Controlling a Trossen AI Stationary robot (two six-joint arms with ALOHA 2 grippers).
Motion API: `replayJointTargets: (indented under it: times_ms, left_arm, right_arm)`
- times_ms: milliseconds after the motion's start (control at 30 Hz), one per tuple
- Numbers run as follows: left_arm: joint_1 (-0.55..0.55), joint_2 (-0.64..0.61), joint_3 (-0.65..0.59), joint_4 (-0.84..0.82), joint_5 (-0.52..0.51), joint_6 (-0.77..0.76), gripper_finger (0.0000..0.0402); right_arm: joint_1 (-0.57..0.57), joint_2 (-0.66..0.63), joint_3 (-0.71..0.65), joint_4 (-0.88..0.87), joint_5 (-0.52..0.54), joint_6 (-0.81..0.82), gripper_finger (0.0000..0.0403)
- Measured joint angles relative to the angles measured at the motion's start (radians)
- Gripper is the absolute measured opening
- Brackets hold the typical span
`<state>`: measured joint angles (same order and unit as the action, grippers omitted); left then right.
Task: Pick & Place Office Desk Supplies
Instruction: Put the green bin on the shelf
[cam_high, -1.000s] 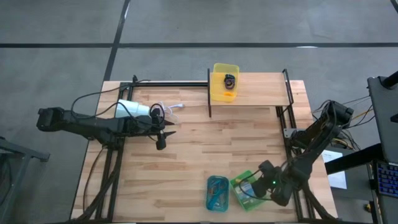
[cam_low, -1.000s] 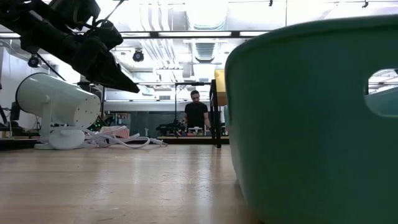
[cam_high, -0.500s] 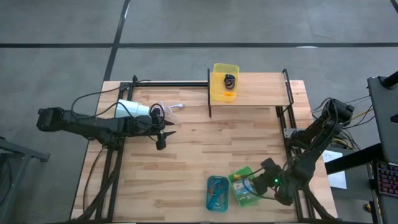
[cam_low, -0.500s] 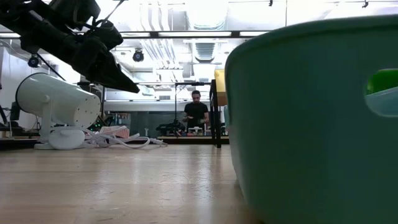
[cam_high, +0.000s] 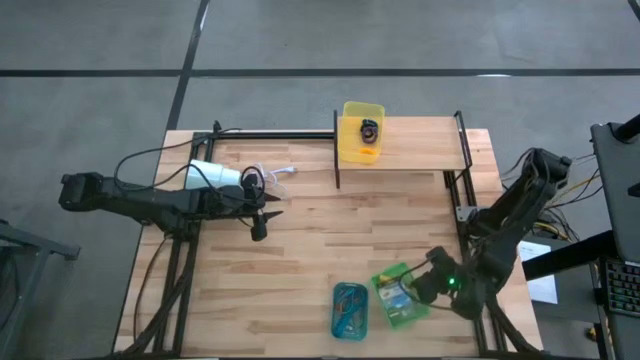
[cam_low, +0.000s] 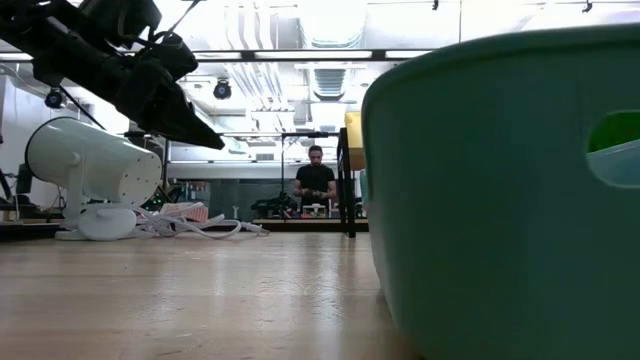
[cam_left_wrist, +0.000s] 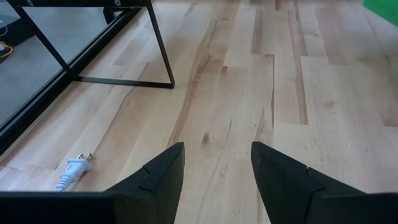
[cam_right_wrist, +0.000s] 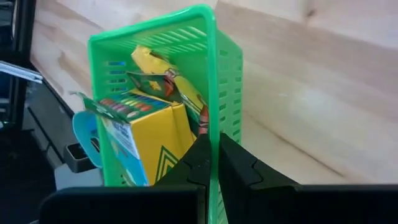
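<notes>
The yellow-and-green crayon boxes (cam_right_wrist: 140, 134) stand packed inside the green tray (cam_right_wrist: 186, 37), a slotted plastic basket whose rim the right gripper (cam_right_wrist: 212, 163) pinches, its two dark fingers closed tight on the thin green wall. From overhead the tray (cam_high: 400, 296) sits toward the 5 o'clock part of the wooden table (cam_high: 300, 260), with the right gripper (cam_high: 428, 288) at its 3 o'clock edge; against the frame a second ago it has been lifted, moved a little toward 12 o'clock and turned, opening a wider gap from the teal tray (cam_high: 349, 309) beside it, and the right arm has swung outward with it. The left arm has not shifted: the left gripper (cam_high: 264, 215) hangs above bare boards at about 9 o'clock, fingers spread with nothing between them, near the white cylindrical lamp (cam_high: 212, 174) and its cord. Only the right wrist view shows the printed cardboard boxes and a crumpled yellow wrapper inside the basket; the left wrist view shows the white plug (cam_left_wrist: 74, 168) lying flat on the pale, grained planks ahead of the left gripper (cam_left_wrist: 216, 163). The low view is largely filled by the teal tray's smooth curved wall (cam_low: 480, 190), with a sliver of green through its handle slot and a person (cam_low: 316, 186) far off in the room. A yellow tray (cam_high: 361, 132) holding a dark loop sits on the raised shelf at 12 o'clock.
</notes>
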<state>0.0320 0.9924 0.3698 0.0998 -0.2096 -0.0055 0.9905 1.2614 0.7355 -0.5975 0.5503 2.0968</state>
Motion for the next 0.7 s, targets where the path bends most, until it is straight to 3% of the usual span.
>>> replayJointTargets:
  times_ms: [333, 700]
  left_arm:
    - [0.000, 0.000, 0.000, 0.000, 0.000, 0.000, 0.0190]
    - [0.000, 0.000, 0.000, 0.000, 0.000, 0.000, 0.0190]
  right_arm:
    - [-0.048, -0.265, -0.029, -0.296, 0.022, 0.080, 0.0013]
    - [-0.238, -0.440, -0.029, -0.378, 0.070, 0.001, 0.0013]
